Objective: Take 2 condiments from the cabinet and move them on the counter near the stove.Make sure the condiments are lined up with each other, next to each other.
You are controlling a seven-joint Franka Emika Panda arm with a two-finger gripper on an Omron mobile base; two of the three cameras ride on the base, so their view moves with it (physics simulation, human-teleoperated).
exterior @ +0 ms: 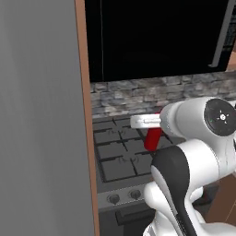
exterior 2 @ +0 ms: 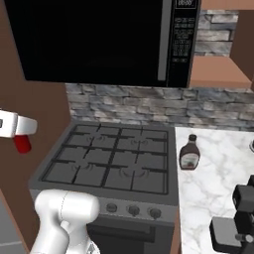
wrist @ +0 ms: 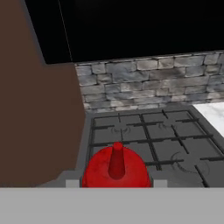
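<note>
Red squeeze bottle [wrist: 116, 168] is clamped in the gripper [exterior: 150, 123] above the stove's [exterior 2: 111, 158] left edge (brown side panel [wrist: 39, 127] close alongside); brown bottle [exterior 2: 189, 153] is stood on the counter [exterior 2: 213, 173] beside the stove.

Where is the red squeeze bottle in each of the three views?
Left base view: red squeeze bottle at centre right, under the white hand, above the stove.
Right base view: at the left edge, below the white hand.
Hand view: bottom centre, seen from above, nozzle towards the camera.
Shared landmark: the stove grates.
</note>
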